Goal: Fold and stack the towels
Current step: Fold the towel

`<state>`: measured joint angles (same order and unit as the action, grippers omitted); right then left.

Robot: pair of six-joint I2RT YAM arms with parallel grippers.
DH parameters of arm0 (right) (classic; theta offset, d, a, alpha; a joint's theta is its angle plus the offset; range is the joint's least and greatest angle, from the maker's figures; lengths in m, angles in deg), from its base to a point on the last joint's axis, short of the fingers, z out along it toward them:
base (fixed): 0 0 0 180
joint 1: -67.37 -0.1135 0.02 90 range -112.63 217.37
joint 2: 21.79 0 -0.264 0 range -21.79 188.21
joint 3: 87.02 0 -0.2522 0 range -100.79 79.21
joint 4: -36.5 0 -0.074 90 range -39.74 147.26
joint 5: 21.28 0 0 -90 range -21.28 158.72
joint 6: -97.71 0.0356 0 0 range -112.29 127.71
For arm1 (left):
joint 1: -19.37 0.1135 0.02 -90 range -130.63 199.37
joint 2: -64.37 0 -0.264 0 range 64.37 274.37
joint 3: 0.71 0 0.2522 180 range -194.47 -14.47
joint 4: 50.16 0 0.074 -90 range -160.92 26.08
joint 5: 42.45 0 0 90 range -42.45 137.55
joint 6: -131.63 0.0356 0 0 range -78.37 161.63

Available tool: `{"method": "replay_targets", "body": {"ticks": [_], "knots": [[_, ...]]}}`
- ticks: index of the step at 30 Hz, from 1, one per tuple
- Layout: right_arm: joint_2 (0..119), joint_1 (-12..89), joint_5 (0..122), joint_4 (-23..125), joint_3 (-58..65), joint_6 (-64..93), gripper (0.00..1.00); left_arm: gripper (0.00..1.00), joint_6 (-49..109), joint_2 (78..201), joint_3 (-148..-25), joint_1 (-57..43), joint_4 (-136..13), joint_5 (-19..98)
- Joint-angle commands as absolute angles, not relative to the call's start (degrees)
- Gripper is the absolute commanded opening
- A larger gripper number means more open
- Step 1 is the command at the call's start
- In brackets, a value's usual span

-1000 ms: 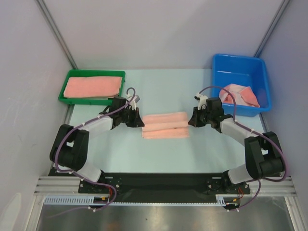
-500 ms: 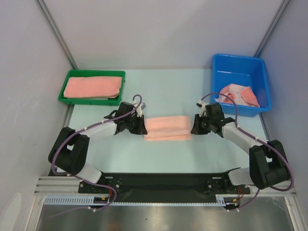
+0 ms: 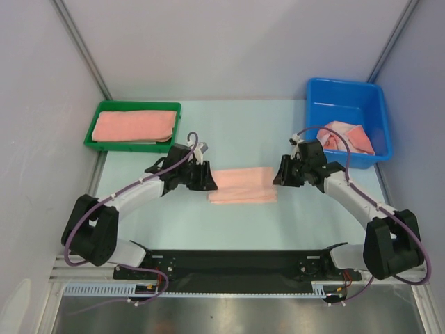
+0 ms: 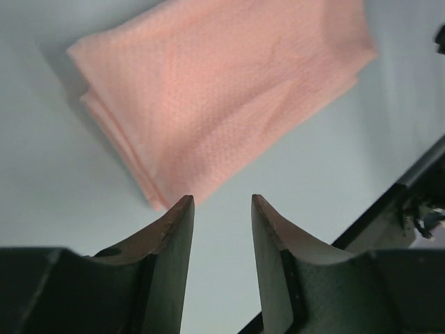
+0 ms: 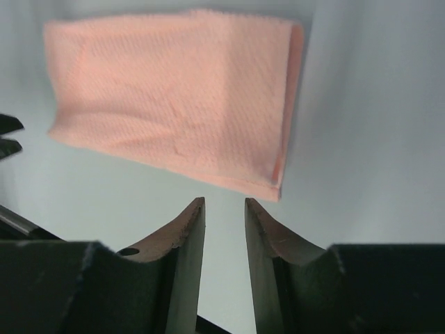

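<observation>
1. At the far left of the table (image 3: 236, 132) sits a green tray (image 3: 139, 105). A salmon-pink stacked towel (image 3: 133, 125) lies folded flat in it and fills most of the tray. A paler layer shows under its near edge, but I cannot tell what that layer is.
2. The left gripper (image 3: 210, 184) is low over the table, just beside the left end of the middle towel. In the left wrist view the left gripper (image 4: 221, 202) is released: its two fingers stand apart with bare table showing through the gap and nothing between them. Their tips point at the towel's near corner without touching it.
3. The folded towel (image 3: 242, 186) lies flat in the middle of the table, between the two grippers. It is a long peach rectangle running left to right. In the left wrist view the folded towel (image 4: 222, 90) shows stacked layers along one edge. In the right wrist view the folded towel (image 5: 174, 97) shows a doubled fold along its right side.
4. The right gripper (image 3: 276, 177) hovers just beside the towel's right end. In the right wrist view the right gripper (image 5: 224, 203) is also released. Its gap is narrow, it holds nothing, and its tips are clear of the cloth.
5. At the far right stands a blue bin (image 3: 344, 94). A crumpled towel (image 3: 348, 137), pink with paler patches, lies bunched against its near wall.
</observation>
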<state>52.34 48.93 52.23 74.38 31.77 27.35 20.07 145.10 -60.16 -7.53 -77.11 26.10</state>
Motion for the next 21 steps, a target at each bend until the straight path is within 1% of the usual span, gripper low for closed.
{"method": "replay_targets", "body": {"ticks": [1,3,6,11,14,16,21], "knots": [[57.30,48.56,52.28,68.55,26.31,31.52,0.34,0.44,16.24,146.54,-64.82,-8.85,-72.18,19.95],[60.55,48.21,53.24,69.33,24.38,31.36,0.36,0.45,16.32,147.43,-66.41,-9.02,-72.80,22.50],[64.51,46.80,54.22,68.11,24.98,30.65,0.37,0.45,15.62,149.27,-64.57,-9.02,-71.05,24.17],[67.59,46.19,56.32,65.65,31.21,32.49,0.36,0.45,13.95,154.45,-59.66,-9.02,-71.22,28.73],[67.34,45.92,56.85,65.64,32.28,32.41,0.36,0.43,13.33,155.34,-57.90,-9.02,-72.09,30.50],[66.55,45.66,57.29,67.48,31.41,32.14,0.36,0.43,13.51,154.11,-58.15,-9.02,-73.85,31.11],[60.85,45.83,58.26,73.46,28.51,33.02,0.36,0.48,15.26,148.85,-64.47,-9.02,-82.10,32.86]]}}
